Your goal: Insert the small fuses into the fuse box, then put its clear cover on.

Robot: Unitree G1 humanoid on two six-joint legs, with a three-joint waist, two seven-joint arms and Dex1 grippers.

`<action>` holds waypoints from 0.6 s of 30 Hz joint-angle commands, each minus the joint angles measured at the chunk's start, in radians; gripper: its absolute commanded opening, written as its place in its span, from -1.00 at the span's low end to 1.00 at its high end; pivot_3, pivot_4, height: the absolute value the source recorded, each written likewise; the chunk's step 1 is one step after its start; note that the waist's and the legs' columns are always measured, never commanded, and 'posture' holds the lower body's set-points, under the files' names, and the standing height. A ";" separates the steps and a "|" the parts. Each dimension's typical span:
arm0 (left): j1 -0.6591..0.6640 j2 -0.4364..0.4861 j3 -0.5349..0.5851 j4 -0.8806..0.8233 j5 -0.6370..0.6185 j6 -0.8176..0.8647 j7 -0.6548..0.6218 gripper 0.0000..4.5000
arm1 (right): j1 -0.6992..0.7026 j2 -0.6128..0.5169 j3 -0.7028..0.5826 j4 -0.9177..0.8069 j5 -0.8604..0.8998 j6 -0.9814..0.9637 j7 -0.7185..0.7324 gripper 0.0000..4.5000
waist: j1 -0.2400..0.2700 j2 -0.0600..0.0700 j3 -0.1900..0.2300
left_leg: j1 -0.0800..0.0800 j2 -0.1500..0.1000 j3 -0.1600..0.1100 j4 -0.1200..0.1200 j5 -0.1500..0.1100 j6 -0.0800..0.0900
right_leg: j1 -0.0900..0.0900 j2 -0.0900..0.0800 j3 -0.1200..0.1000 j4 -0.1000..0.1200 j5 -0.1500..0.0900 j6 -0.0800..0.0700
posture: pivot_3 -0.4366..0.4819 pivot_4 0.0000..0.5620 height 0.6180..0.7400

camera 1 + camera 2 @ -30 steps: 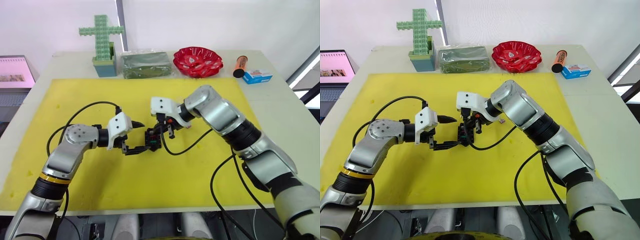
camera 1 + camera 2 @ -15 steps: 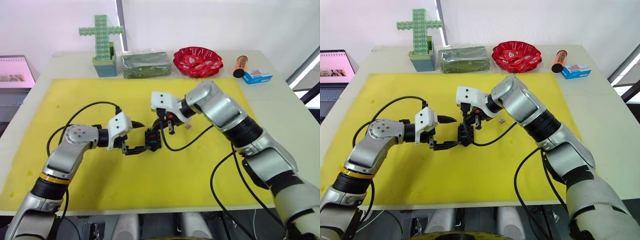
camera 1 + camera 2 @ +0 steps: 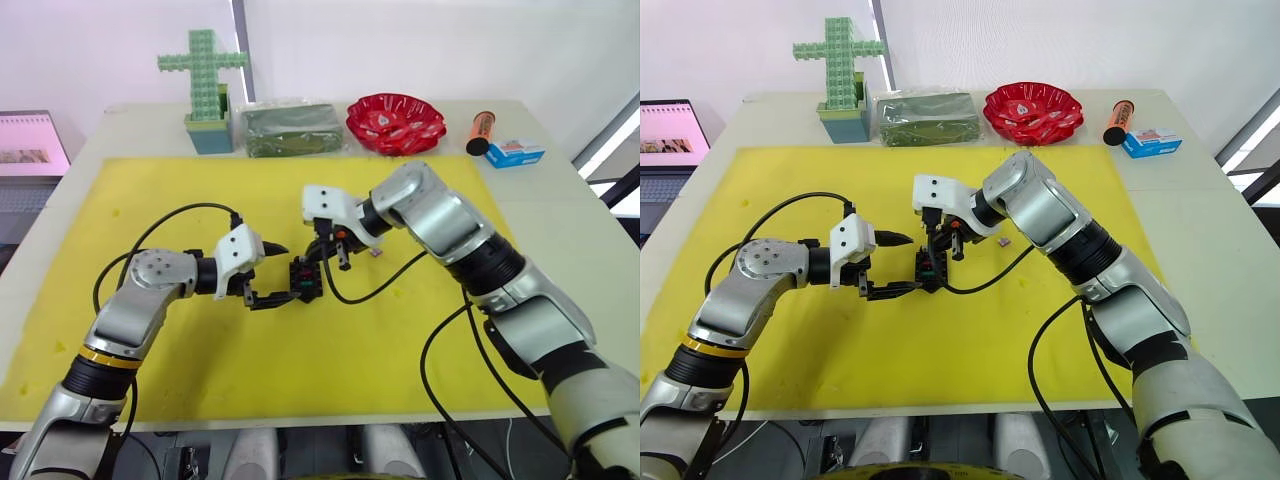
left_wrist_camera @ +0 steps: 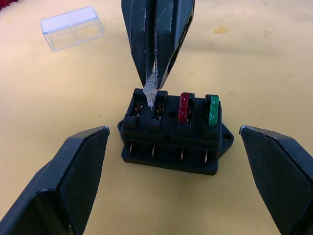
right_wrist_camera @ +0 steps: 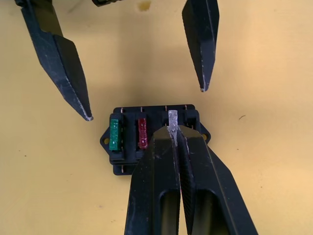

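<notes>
The fuse box (image 4: 176,132) is a small black block on the yellow mat (image 3: 200,370). A green fuse (image 4: 212,109) and a red fuse (image 4: 184,106) sit in two of its slots. My right gripper (image 5: 172,128) is shut on a pale grey fuse (image 5: 172,119), whose lower edge is at an empty slot beside the red one. My left gripper (image 3: 285,272) stands open, one finger on each side of the box without clearly touching it. The clear cover (image 4: 73,34) lies on the mat beyond the box. A brownish-purple fuse (image 3: 376,252) lies loose to the right of the box.
Along the table's far edge stand a green block cross (image 3: 205,85), a clear bag of green stuff (image 3: 290,128), a red bowl (image 3: 395,122), an orange cylinder (image 3: 481,130) and a blue-white carton (image 3: 514,152). A laptop (image 3: 30,150) sits at the far left. Black cables (image 3: 170,222) loop over the mat.
My right gripper has risen a little with the grey fuse, over the fuse box, then held almost still. The left gripper has not moved.
</notes>
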 commanded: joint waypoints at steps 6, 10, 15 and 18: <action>-0.007 0.000 0.013 -0.024 -0.007 -0.009 0.002 1.00 | 0.003 0.004 -0.005 -0.029 -0.009 -0.008 -0.007 -0.98 | 0.000 0.000 0.000 | 0.000 0.000 0.000 0.000 0.000 0.000 | 0.000 0.000 0.000 0.000 0.000 0.000 | -0.05 -0.47 1.00; -0.007 0.000 0.014 -0.026 -0.007 -0.008 0.003 1.00 | 0.006 0.005 -0.001 -0.020 -0.015 -0.016 -0.009 -0.98 | 0.000 0.000 0.000 | 0.000 0.000 0.000 0.000 0.000 0.000 | 0.000 0.000 0.000 0.000 0.000 0.000 | -0.05 -0.47 1.00; -0.008 0.000 0.015 -0.026 -0.008 -0.006 0.004 1.00 | 0.004 0.012 0.001 -0.002 -0.021 -0.027 -0.014 -0.98 | 0.000 0.000 0.000 | 0.000 0.000 0.000 0.000 0.000 0.000 | 0.000 0.000 0.000 0.000 0.000 0.000 | -0.05 -0.47 1.00; -0.007 0.000 0.015 -0.027 -0.008 -0.006 0.004 1.00 | 0.004 0.013 0.002 0.003 -0.023 -0.030 -0.014 -0.98 | 0.000 0.000 0.000 | 0.000 0.000 0.000 0.000 0.000 0.000 | 0.000 0.000 0.000 0.000 0.000 0.000 | -0.05 -0.47 1.00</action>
